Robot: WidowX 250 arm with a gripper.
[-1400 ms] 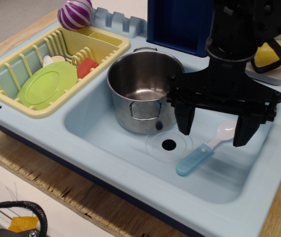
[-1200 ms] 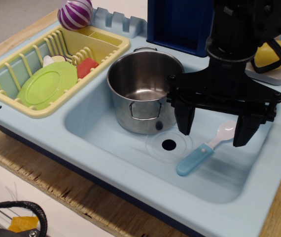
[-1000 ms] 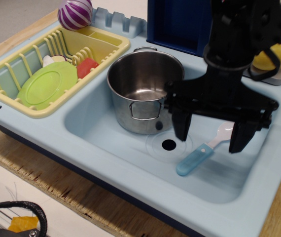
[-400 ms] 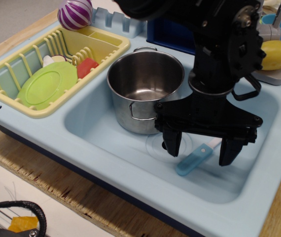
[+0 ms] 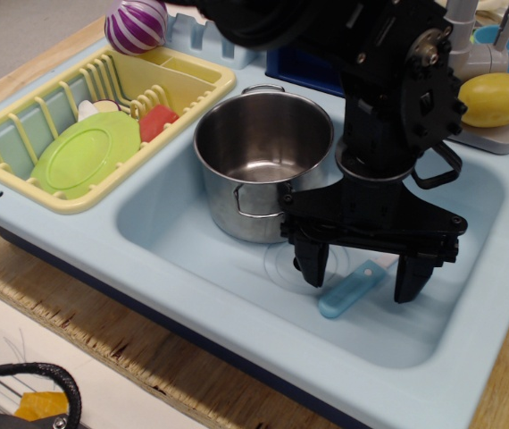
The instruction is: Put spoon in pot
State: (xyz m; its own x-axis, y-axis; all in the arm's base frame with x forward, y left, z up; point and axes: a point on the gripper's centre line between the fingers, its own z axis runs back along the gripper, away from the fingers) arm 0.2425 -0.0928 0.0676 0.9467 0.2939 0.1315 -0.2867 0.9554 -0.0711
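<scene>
The spoon (image 5: pixel 351 290) lies on the floor of the light-blue sink (image 5: pixel 192 259). Only its translucent blue handle shows; the white bowl is hidden behind my gripper. My black gripper (image 5: pixel 362 275) is open, its two fingers straddling the handle from above, one finger on each side, close to the sink floor. The shiny steel pot (image 5: pixel 259 161) stands upright and empty in the back left of the sink, just left of my gripper.
A yellow dish rack (image 5: pixel 94 125) with a green plate (image 5: pixel 85 152) and a red item sits at left. A striped purple ball (image 5: pixel 136 22) is behind it. A yellow lemon (image 5: pixel 494 98) and a dark blue box (image 5: pixel 312 58) are at the back right.
My gripper has moved down and toward the front left, from above the spoon's white bowl to over its blue handle. The spoon and pot have not moved.
</scene>
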